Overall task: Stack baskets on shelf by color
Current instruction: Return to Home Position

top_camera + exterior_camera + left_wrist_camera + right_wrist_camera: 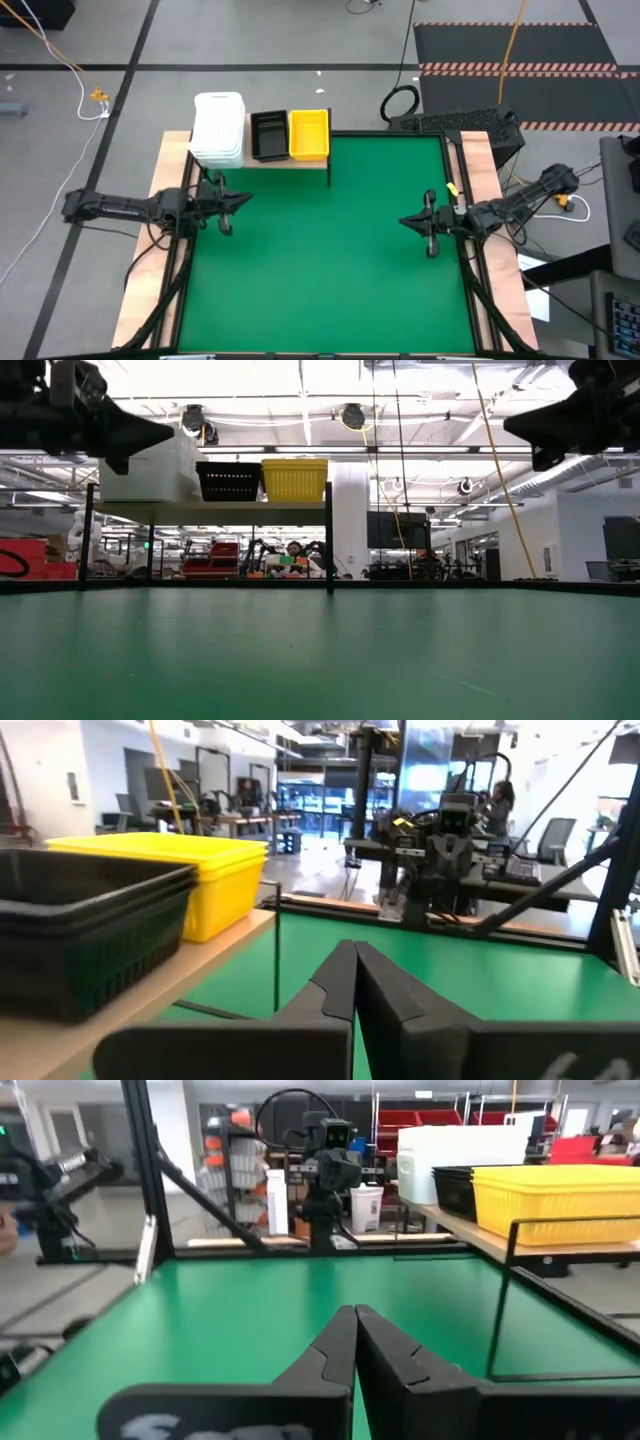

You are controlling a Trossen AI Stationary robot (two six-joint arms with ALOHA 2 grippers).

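On the light-wood shelf (283, 160) at the table's far edge stand three stacks of baskets: white (218, 127) at the left, black (268, 135) in the middle, yellow (309, 134) at the right. The stacks also show in the low view: white (150, 470), black (229, 481), yellow (295, 479). My left gripper (246, 200) hangs shut over the mat's left side, just near of the shelf, holding nothing. My right gripper (404, 222) hangs shut over the mat's right side, also with nothing in it. Both point level toward the table's middle.
The green mat (320, 250) spreads between the two arms with nothing lying on it. The shelf's thin black legs (330, 172) stand on the mat's far part. Wooden table borders (490, 200) run along both sides.
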